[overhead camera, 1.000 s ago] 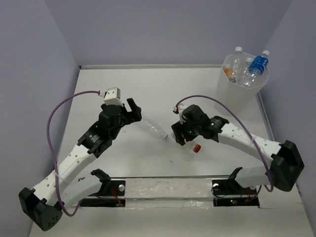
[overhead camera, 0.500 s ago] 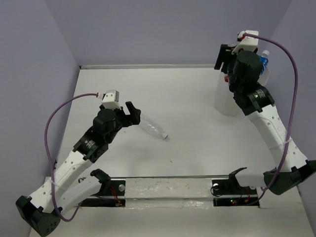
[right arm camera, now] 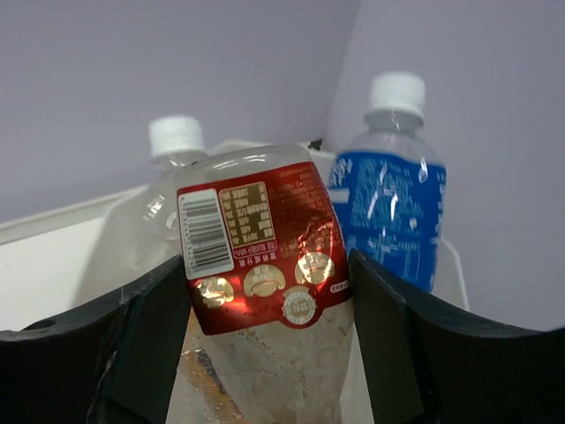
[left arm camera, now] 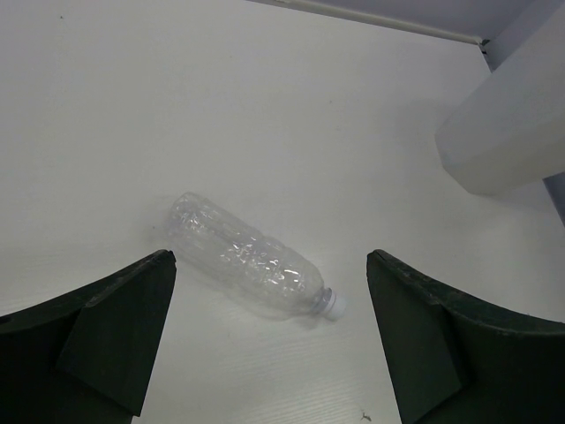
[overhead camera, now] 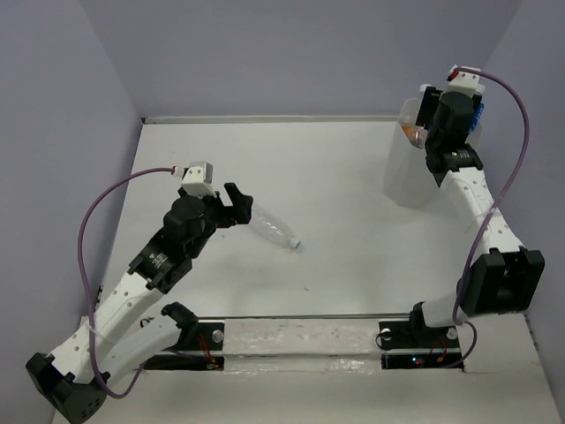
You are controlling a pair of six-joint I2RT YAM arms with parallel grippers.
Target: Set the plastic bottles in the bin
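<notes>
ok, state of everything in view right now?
left gripper: open, aimed at the clear bottle.
right gripper: shut on the red-labelled bottle, over the bin.
clear bottle: capped, lying on its side.
blue-labelled bottle: capped, upright in bin.
white-capped bottle: in bin.
bin: upright, bottles inside.

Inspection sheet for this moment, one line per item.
Surface: white table, one dark speck.
Job's things: clear bottle lying on table; red-labelled bottle over bin; blue-labelled bottle, white-capped bottle, orange bottle inside.
Clutter: nothing seen.
Grippers: left gripper open at clear bottle; right gripper shut on red-labelled bottle.
Cables: purple cable looped on left, another on right.
Surroundings: lilac walls.
</notes>
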